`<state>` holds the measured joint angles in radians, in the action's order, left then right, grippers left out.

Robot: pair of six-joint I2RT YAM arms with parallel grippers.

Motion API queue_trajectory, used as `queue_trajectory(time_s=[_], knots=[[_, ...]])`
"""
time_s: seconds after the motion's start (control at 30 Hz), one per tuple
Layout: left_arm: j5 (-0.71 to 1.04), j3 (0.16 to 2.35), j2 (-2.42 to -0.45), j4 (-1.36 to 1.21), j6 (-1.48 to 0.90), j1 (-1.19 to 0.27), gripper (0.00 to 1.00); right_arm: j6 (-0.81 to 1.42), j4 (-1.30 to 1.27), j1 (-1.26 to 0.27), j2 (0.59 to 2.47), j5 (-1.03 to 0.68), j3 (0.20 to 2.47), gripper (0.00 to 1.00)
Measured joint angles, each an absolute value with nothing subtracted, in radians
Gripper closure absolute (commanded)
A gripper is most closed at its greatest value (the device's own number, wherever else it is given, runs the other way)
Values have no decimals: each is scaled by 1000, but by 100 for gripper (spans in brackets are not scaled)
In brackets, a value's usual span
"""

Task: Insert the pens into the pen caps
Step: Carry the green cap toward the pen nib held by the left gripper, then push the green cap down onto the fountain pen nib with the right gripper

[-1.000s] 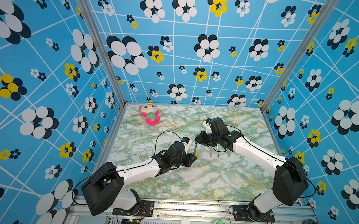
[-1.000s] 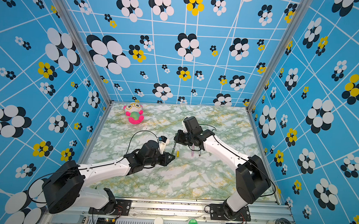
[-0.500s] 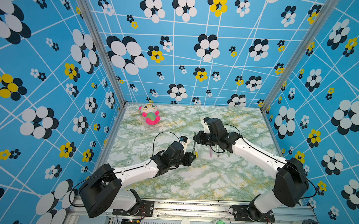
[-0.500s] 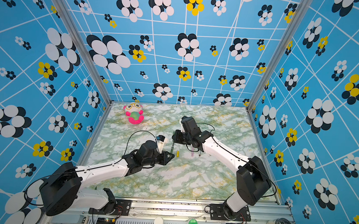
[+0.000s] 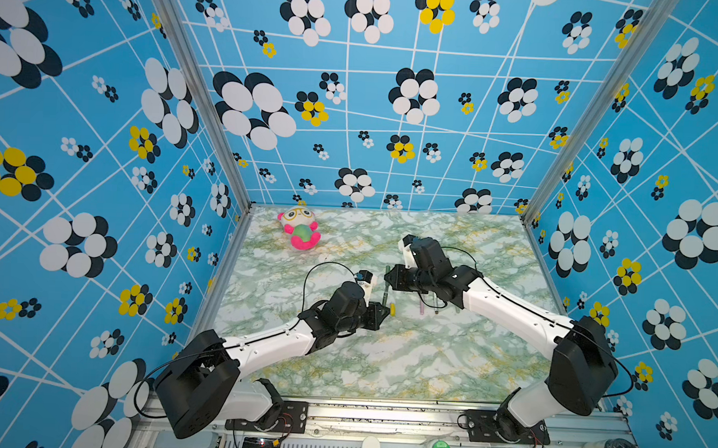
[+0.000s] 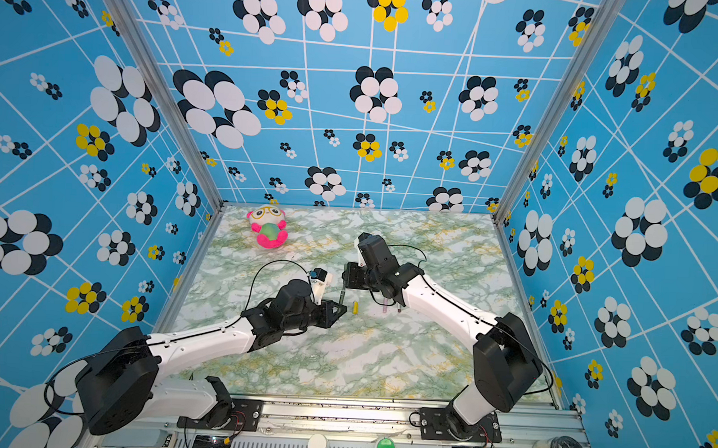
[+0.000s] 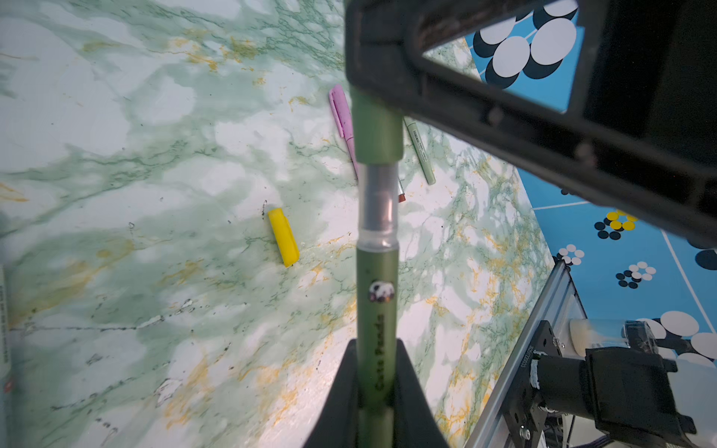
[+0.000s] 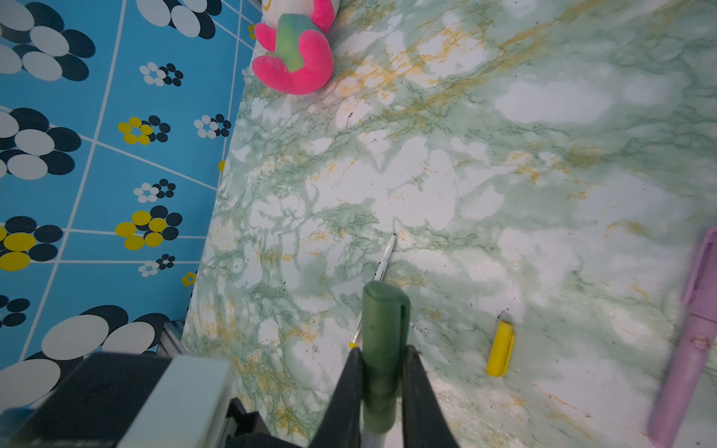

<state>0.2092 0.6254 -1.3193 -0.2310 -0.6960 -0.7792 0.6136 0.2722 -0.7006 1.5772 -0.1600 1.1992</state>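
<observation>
Dark green stubby plastic cap (image 8: 382, 314) is clamped in the right gripper (image 8: 383, 353), jaws closed on its sides. The dark green thin pen (image 7: 376, 294) is pinched in the left gripper (image 7: 376, 349), jaws closed on its barrel. The pen's front end goes into the cap (image 7: 376, 128), with a clear collar showing between cap and barrel. Cannot tell if it is fully seated.

In a top view the two grippers meet mid-table. The left gripper (image 5: 380, 311) is nearer the robot base and the right gripper (image 5: 389, 277) just beyond it. The pen (image 5: 385, 296) spans the gap, long axis running gripper to gripper, tip end toward the right gripper.

Caps: one loose yellow plastic cap (image 7: 284, 236) lies flat on the green marble-print table (image 5: 384, 359), no pen in it, just beside the held pen.

Capped pens lying flat together past the yellow cap:
- one pink pen with pink cap (image 7: 341, 116)
- one pale green pen with pale green cap (image 7: 421, 151)
- one brown cap end (image 7: 401, 198), the rest hidden behind the held pen

One white uncapped pen (image 8: 384, 260) lies flat on the table, bare tip on the end farther from the right gripper.

Count: five pens and five caps.

One pink and white plush toy (image 5: 298, 230) sits at the back of the table, well apart from the pens.
</observation>
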Motion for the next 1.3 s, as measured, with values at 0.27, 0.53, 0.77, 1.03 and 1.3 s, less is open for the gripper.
queue_trajectory(time_s=[0.27,0.53,0.77,1.03,1.3], knots=[[201,624,-1318,-239,-696,-771,100,635,246,-703,1577,-170,1192,83],[189,624,-1318,-248,-696,-751,100,674,197,-721,1577,-181,1159,83],[210,632,-1318,-242,-679,-727,100,692,152,-724,1578,-180,1145,84],[231,695,-1320,-165,-626,-691,100,698,92,-723,1579,-163,1143,84],[268,742,-1345,-123,-575,-641,100,719,24,-723,1603,-142,1141,84]])
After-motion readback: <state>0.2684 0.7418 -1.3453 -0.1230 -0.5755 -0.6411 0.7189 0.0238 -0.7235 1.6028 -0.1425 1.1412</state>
